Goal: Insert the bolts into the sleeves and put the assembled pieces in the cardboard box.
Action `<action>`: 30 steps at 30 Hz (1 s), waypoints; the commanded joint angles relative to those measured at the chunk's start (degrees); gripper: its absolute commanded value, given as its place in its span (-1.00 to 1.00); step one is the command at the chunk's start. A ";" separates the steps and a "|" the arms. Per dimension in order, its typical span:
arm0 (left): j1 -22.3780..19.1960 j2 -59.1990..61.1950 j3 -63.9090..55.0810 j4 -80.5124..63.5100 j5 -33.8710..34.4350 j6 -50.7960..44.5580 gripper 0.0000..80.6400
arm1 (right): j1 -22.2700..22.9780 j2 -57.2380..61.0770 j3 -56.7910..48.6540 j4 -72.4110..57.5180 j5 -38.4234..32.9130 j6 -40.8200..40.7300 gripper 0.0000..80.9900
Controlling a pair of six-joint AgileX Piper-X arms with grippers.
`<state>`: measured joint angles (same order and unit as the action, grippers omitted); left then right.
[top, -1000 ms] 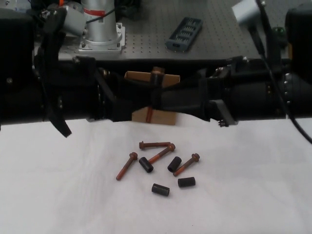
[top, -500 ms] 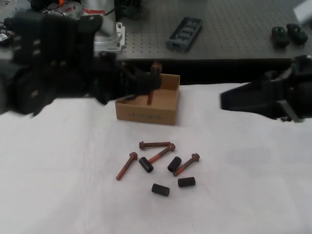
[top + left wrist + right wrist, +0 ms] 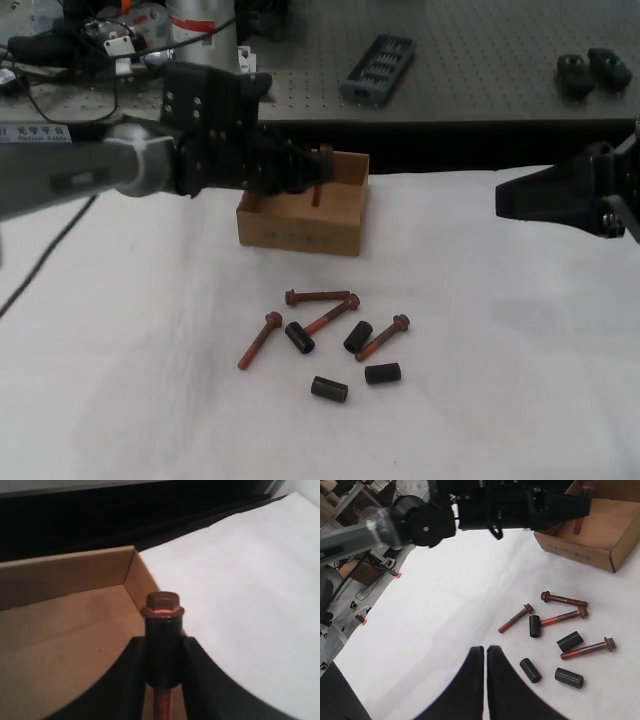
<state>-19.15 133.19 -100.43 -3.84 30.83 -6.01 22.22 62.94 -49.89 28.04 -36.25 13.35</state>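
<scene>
Sleeved bolt (image 3: 162, 607) clamped in left gripper (image 3: 163, 647) above box (image 3: 70, 577).

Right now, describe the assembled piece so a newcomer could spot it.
Find the cardboard box at the white cloth's far edge; the left claw hangs over it. It grips the assembled piece: a rusty bolt upright through a black sleeve, unlike the loose bolts and sleeves lying flat.

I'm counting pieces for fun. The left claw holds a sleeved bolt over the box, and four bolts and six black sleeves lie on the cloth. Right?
Not quite: the high view shows four black sleeves on the cloth, not six. The left claw does hold a sleeved bolt over the box, and four bolts lie on the cloth.
</scene>
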 commanded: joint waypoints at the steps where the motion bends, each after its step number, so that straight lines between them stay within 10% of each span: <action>1: 0.05 1.87 -3.58 0.29 -0.29 0.88 -0.98 | -0.22 -0.75 -0.13 -0.09 -0.84 -0.55 -0.93; 6: 0.05 6.15 -7.94 2.12 -1.38 0.88 -0.88 | -0.22 -0.75 -0.13 -0.09 -0.84 -0.55 -0.93; 14: 0.16 7.00 -8.17 2.11 -6.10 0.48 0.07 | -0.22 -0.75 -0.13 -0.09 -0.84 -0.55 -0.93; 30: 0.16 0.93 -8.17 12.11 -6.12 -1.81 0.02 | -0.22 -0.75 -0.13 -0.09 -0.84 -0.55 -0.93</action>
<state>-19.03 137.69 -107.88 4.69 24.62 -7.05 22.22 62.94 -49.89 28.04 -36.58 13.29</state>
